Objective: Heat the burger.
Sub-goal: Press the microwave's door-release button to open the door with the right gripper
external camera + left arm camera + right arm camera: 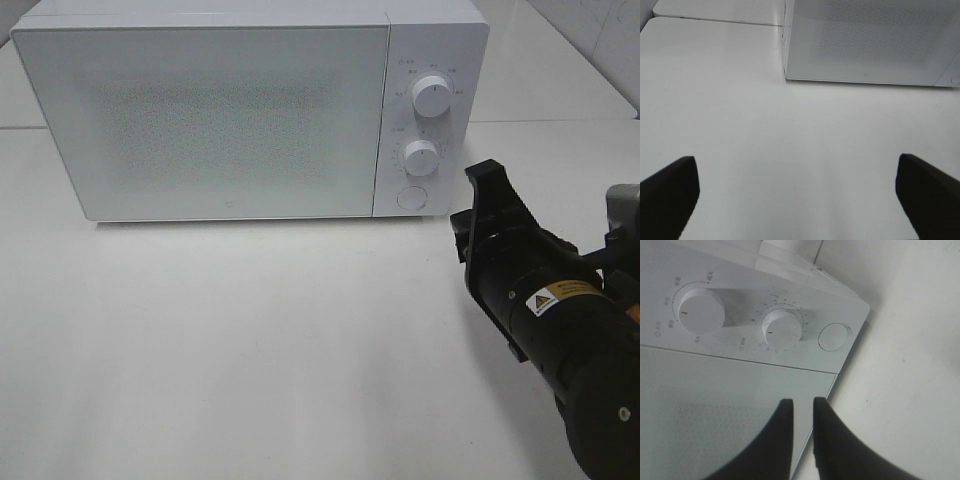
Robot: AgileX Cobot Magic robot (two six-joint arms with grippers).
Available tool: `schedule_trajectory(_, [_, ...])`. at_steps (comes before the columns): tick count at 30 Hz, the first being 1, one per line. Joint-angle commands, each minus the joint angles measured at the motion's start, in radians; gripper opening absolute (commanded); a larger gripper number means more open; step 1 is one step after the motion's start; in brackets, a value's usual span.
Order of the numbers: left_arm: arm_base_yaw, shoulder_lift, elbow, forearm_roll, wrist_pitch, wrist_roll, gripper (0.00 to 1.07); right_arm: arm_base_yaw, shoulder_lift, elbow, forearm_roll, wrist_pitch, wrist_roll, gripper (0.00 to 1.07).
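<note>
Left tool (796, 160): wide open, empty, over the bench (765, 130) | right tool (487, 182): nearly closed, narrow gap, gripping nothing, at 4 o'clock of your microwave (440, 40), near its round button (411, 197) | door (200, 120) shut | burger: you can't see it in any view.

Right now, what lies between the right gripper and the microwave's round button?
Nothing but bare white table; the exterior high view shows the right gripper a short gap from the round button.
</note>
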Motion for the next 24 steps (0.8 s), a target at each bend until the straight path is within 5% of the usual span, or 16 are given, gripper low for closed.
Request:
schedule_trajectory(1, [0.003, -0.015, 0.002, -0.004, -0.001, 0.000, 1.00, 0.005, 0.001, -0.009, -0.022, 0.055, 0.185, 0.05])
schedule_trajectory(24, [0.003, -0.015, 0.002, -0.004, -0.001, 0.000, 1.00, 0.001, 0.054, -0.009, -0.062, 0.067, 0.338, 0.00])
